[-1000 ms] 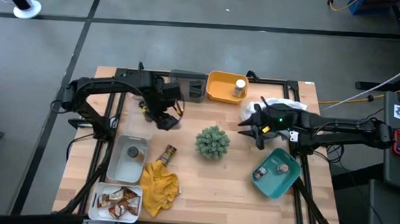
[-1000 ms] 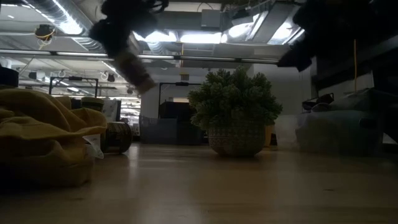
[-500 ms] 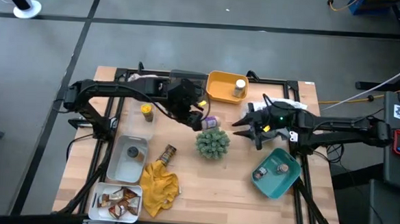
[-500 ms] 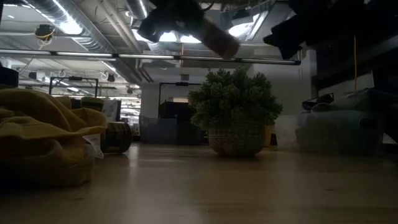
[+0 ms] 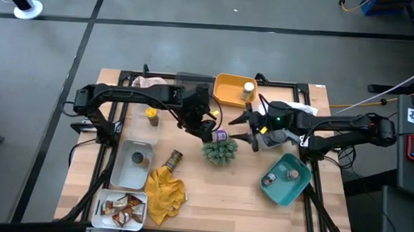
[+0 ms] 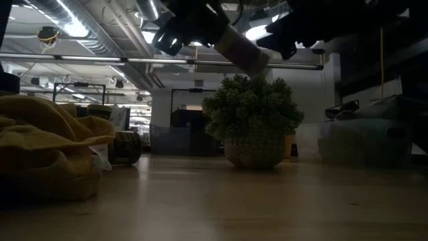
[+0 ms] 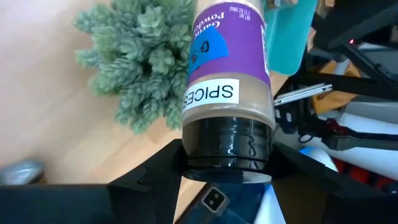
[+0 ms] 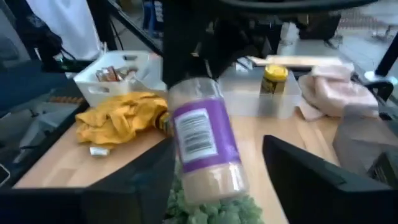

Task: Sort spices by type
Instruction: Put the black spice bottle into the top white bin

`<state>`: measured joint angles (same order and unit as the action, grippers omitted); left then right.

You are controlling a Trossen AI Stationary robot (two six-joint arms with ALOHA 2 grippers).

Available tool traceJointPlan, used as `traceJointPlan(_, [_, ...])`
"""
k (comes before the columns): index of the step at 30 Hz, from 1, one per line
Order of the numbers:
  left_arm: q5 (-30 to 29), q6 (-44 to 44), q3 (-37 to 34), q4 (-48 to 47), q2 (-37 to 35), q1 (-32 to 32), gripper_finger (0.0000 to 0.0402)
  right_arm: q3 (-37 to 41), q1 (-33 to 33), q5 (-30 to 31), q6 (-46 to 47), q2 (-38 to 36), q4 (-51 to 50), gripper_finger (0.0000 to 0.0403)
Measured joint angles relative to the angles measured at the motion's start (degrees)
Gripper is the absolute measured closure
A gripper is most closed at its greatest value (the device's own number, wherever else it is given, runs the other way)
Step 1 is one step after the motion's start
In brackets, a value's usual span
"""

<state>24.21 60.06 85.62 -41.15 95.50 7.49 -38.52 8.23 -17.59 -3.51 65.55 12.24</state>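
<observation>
A spice jar point(image 7: 227, 56) with a purple label and a black cap hangs over the green plant ball point(image 5: 219, 151) at mid-table, with my left gripper point(image 5: 208, 128) shut on it. My right gripper point(image 5: 245, 129) stands open just to the jar's right. In the right wrist view its fingers point(image 8: 130, 193) flank the jar's base end point(image 8: 214, 180); I cannot tell whether they touch it. In the low view the jar point(image 6: 242, 49) slopes down toward the plant's top point(image 6: 253, 107). My left gripper pinches the jar's black cap point(image 7: 227, 138) between its two fingers, one on each side. The fingers come slanting down from the table's left, in line with the jar. The jar is lifted clear, tilted with its base end lowest, just above the plant.
A yellow tray point(image 5: 230, 89) with a white-capped jar sits at the back. A teal tray point(image 5: 286, 178) with jars lies right. On the left are a yellow-lidded jar point(image 5: 151, 115), a grey tray point(image 5: 132, 165), a bottle point(image 5: 173, 159), a mustard cloth point(image 5: 165, 192) and a white tray of packets point(image 5: 121, 207).
My left gripper has carried the jar from the table's left toward the right, to over the plant, turning so the jar points at my right gripper. My right gripper has moved left toward the jar and spread its fingers wider.
</observation>
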Motion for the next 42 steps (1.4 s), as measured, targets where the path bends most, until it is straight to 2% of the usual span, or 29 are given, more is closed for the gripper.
traceJointPlan(5, [1.39, 1.91, 0.00, 0.86, 0.74, 0.14, 0.0204, -1.91, -0.86, 0.06, -3.83, 2.58, -2.62, 0.0107])
traceJointPlan(9, [1.69, 3.20, 0.00, 3.24, 0.83, 0.76, 0.0204, -1.99, -3.22, 0.22, -9.51, 4.90, -3.37, 0.0086])
traceJointPlan(12, [2.11, 3.71, 0.02, 5.45, 0.83, 1.21, 0.0204, -1.99, -5.41, 4.53, -12.96, 6.38, -2.64, 0.0080])
traceJointPlan(17, [3.16, 4.61, 0.04, 8.62, 0.81, 1.46, 0.0204, -1.99, -8.15, 17.41, -14.97, 7.46, -1.77, 0.0079])
traceJointPlan(19, [3.16, 4.60, 0.04, 8.48, 0.81, 1.46, 0.0204, -1.99, -8.68, 19.38, -14.96, 7.44, -1.76, 0.0079])
traceJointPlan(22, [3.25, 3.99, 0.04, 8.95, 0.81, 1.46, 0.0204, -1.99, -8.72, 18.59, -14.95, 7.44, -1.76, 0.0080])
traceJointPlan(26, [3.29, 3.95, 0.04, 8.74, 0.81, 1.46, 0.0204, -1.99, -8.59, 14.26, -14.89, 7.44, -1.80, 0.0105])
traceJointPlan(33, [3.32, -0.64, 0.04, 8.39, 0.81, 1.38, 0.0204, -1.99, -8.55, 11.64, -14.70, 7.34, -1.68, 0.0208])
traceJointPlan(42, [1.62, -12.49, 0.01, 8.15, 0.81, 0.29, 0.0203, -1.99, -8.59, 11.88, -11.72, 7.33, -2.15, 0.0215])
